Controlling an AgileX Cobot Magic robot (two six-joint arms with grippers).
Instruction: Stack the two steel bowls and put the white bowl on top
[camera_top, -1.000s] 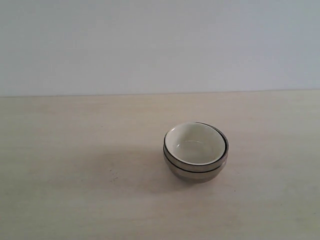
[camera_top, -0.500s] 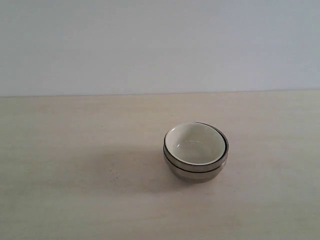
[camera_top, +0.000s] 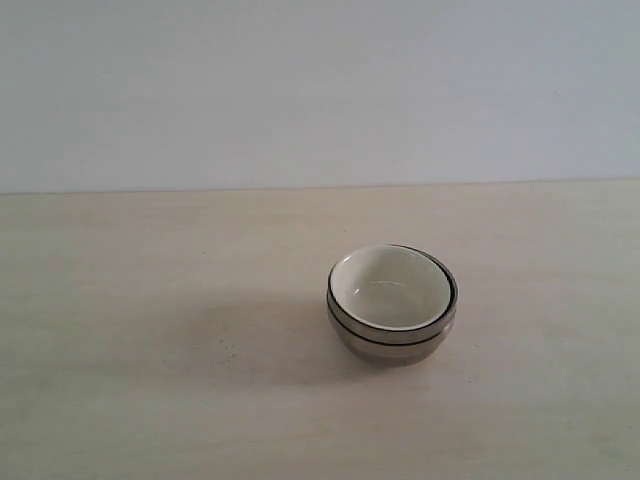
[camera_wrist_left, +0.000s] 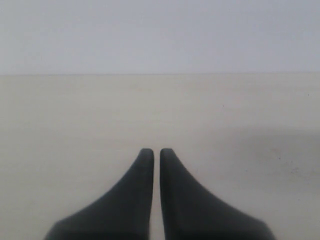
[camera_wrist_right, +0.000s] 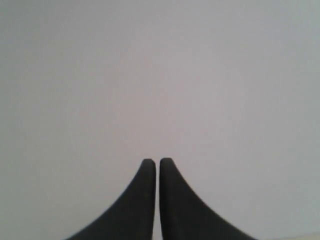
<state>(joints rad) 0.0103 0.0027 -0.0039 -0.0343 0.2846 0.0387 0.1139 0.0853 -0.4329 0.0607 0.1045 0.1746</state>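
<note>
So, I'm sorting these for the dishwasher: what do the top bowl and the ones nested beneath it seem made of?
The white bowl looks like glazed ceramic, though it could be melamine: it is cream and glossy, with a soft highlight inside. The steel bowls under it look like polished metal, probably stainless steel: they have grey, shiny sides and thin dark rims.

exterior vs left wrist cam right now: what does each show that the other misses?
Exterior only: the white bowl nested on top of the steel bowls, with the stack right of centre and no arm in frame. Left wrist only: the left gripper, jaws shut and holding nothing, with no bowls in sight. Both: the pale wooden table and the plain wall behind it.
</note>
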